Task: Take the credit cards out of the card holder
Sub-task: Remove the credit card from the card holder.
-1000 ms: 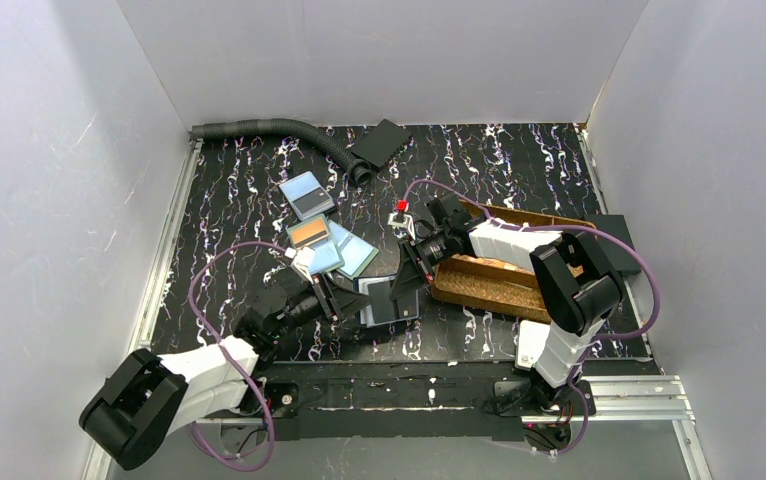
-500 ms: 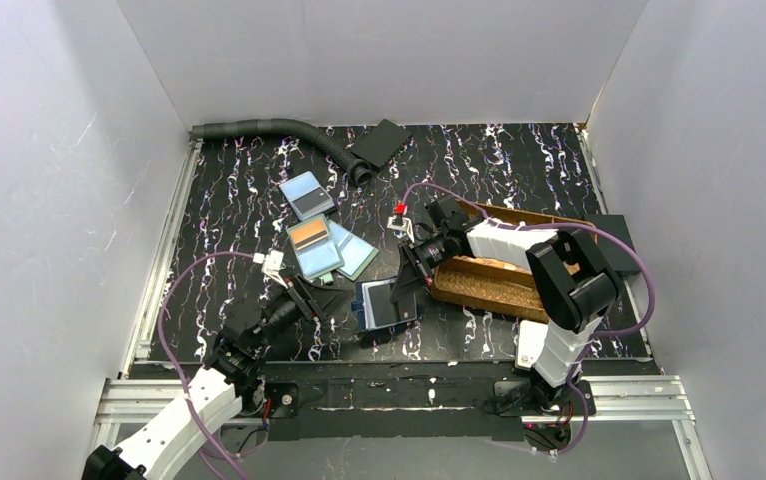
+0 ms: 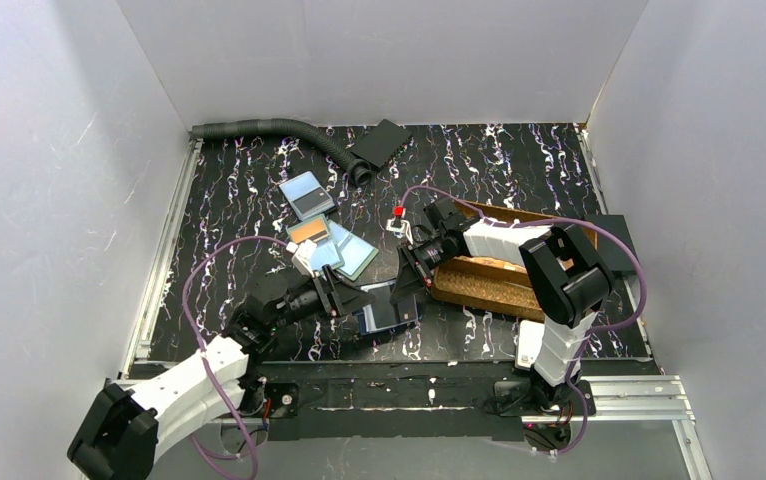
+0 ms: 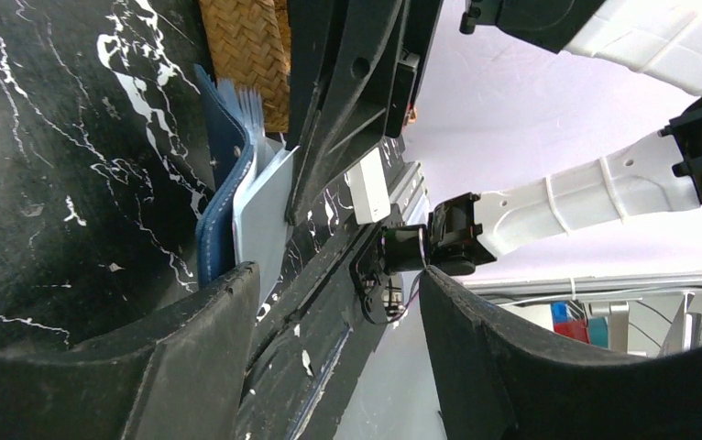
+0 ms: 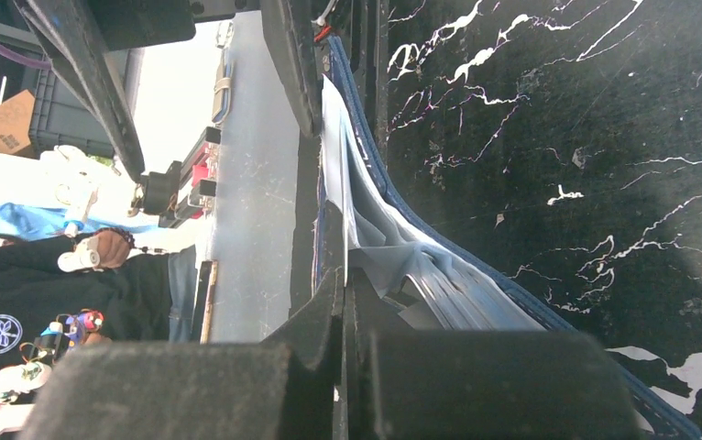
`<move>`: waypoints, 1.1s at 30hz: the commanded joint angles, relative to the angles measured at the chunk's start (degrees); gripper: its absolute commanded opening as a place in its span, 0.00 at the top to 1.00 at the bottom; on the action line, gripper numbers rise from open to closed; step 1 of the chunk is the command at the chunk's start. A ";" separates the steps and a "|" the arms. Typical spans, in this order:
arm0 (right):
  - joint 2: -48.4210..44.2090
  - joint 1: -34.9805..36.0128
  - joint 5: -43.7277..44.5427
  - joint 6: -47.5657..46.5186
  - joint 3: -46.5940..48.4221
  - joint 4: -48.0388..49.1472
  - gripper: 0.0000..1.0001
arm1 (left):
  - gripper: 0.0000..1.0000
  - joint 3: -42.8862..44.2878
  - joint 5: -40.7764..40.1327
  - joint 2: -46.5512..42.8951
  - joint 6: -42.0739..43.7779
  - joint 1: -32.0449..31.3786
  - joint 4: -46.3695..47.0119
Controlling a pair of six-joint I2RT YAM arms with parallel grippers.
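Pinching card holder (image 3: 387, 316) at front-centre of table (image 3: 519, 170) w/ R gripper (image 3: 406, 284), clenched on its edge; holding L gripper (image 4: 338, 302) released, just beside holder, w/ other card holders (image 3: 344, 250) further back

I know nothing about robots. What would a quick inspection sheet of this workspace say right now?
Surface: black marbled table top.
Job's things: card holder lies open near the front, between the arms; several other card holders lie further back.
Clutter: woven tray, corrugated hose, flat black rectangle, small red-topped item.
Grippers: left gripper open, beside the holder; right gripper shut on the holder's edge.
Cables: purple cables loop from both arms.
Surroundings: white walls; a person beyond the table.
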 commanded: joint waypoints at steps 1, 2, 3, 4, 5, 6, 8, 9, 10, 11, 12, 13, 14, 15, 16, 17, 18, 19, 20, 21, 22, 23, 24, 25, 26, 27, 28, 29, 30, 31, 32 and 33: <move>0.29 0.15 -2.37 -1.26 2.19 -0.80 0.99 | 0.38 2.28 0.55 0.64 0.30 -1.69 4.13; 0.36 0.17 -2.51 -1.32 2.32 -0.95 0.99 | 0.38 2.33 0.28 0.70 0.20 -2.04 4.25; 0.30 0.16 -2.54 -1.47 2.49 -1.16 0.99 | 0.38 2.41 -0.01 0.76 0.22 -2.35 4.34; 0.30 0.15 -2.62 -1.61 2.54 -1.35 0.99 | 0.39 2.42 -0.33 1.02 0.18 -2.66 4.43; 0.23 0.15 -2.59 -1.70 2.53 -1.41 0.99 | 0.39 2.41 -0.77 1.39 0.15 -3.03 4.44; 0.21 0.15 -2.61 -1.77 2.53 -1.48 0.99 | 0.39 2.34 -1.38 2.04 0.21 -3.32 4.45; 0.13 0.15 -2.66 -1.92 2.53 -1.57 0.99 | 0.40 2.16 -1.97 3.84 0.16 -3.59 4.45; 0.13 0.16 -2.79 -1.97 2.53 -1.59 0.99 | 0.40 2.09 -2.14 4.88 0.13 -3.60 4.45; 0.12 0.15 -2.92 -1.97 2.53 -1.65 0.99 | 0.40 2.02 -2.36 5.85 0.13 -3.64 4.45; 0.02 0.19 -3.02 -2.03 2.60 -1.71 0.99 | 0.41 1.88 -2.73 6.58 0.12 -3.69 4.45; -0.04 0.16 -3.07 -2.06 2.62 -1.80 0.99 | 0.41 1.54 -3.40 6.98 0.21 -3.66 4.45; -0.09 0.15 -3.18 -2.13 2.69 -1.89 0.99 | 0.41 1.13 -4.05 7.16 0.32 -3.64 4.45; -0.20 0.15 -3.24 -2.26 2.71 -2.00 0.99 | 0.41 0.70 -4.90 7.21 0.44 -3.68 4.45; -0.32 0.15 -3.29 -2.35 2.77 -2.09 0.99 | 0.41 0.31 -5.38 7.16 0.62 -3.60 4.45; -0.43 0.15 -3.31 -2.40 2.72 -2.11 0.99 | 0.40 -0.03 -5.83 7.11 0.89 -3.58 4.45; -0.52 0.15 -3.37 -2.45 2.70 -2.11 0.99 | 0.40 -0.31 -6.13 7.10 1.04 -3.57 4.45; -0.61 0.15 -3.35 -2.47 2.64 -2.12 0.99 | 0.40 -0.49 -6.17 6.98 1.30 -3.60 4.45; -0.52 0.15 -3.43 -2.49 2.66 -2.17 0.99 | 0.39 -0.56 -5.97 6.91 1.69 -3.58 4.45; -0.41 0.15 -3.50 -2.50 2.70 -2.20 0.99 | 0.39 -0.64 -5.82 6.76 2.10 -3.60 4.44; -0.34 0.14 -3.61 -2.50 2.76 -2.26 0.99 | 0.39 -0.90 -5.79 6.55 2.34 -3.56 4.43; -0.32 0.15 -3.62 -2.56 2.79 -2.39 0.99 | 0.39 -1.17 -5.96 6.28 2.50 -3.60 4.37; -0.35 0.15 -3.64 -2.69 2.79 -2.57 0.99 | 0.39 -1.49 -6.16 6.06 2.58 -3.60 4.36; -0.36 0.15 -3.68 -2.75 2.79 -2.57 0.99 | 0.39 -1.79 -6.35 5.91 2.73 -3.59 4.36; -0.44 0.15 -3.79 -2.76 2.79 -2.60 0.99 | 0.38 -2.01 -6.47 5.76 2.75 -3.60 4.38; -0.47 0.15 -4.01 -2.78 2.80 -2.62 0.99 | 0.38 -2.08 -6.50 5.84 2.77 -3.61 4.43; -0.44 0.15 -4.42 -2.87 2.79 -2.64 0.99 | 0.38 -2.03 -6.36 6.12 2.89 -3.61 4.44; -0.55 0.15 -4.73 -2.99 2.79 -2.65 0.99 | 0.38 -1.82 -6.10 6.38 3.02 -3.61 4.45; -0.57 0.15 -5.00 -3.12 2.79 -2.72 0.99 | 0.38 -1.47 -5.77 7.10 3.28 -3.58 4.45; -0.58 0.15 -5.30 -3.22 2.79 -2.73 0.99 | 0.39 -1.10 -5.31 7.68 3.51 -3.59 4.45; -0.64 0.15 -5.66 -3.31 2.79 -2.81 0.99 | 0.39 -0.62 -4.83 8.30 3.66 -3.58 4.45; -0.56 0.15 -6.04 -3.40 2.85 -2.85 0.99 | 0.40 -0.22 -4.52 8.88 3.75 -3.60 4.45; -0.47 0.17 -6.48 -3.53 2.87 -2.99 0.99 | 0.41 0.21 -4.25 9.48 3.80 -3.59 4.51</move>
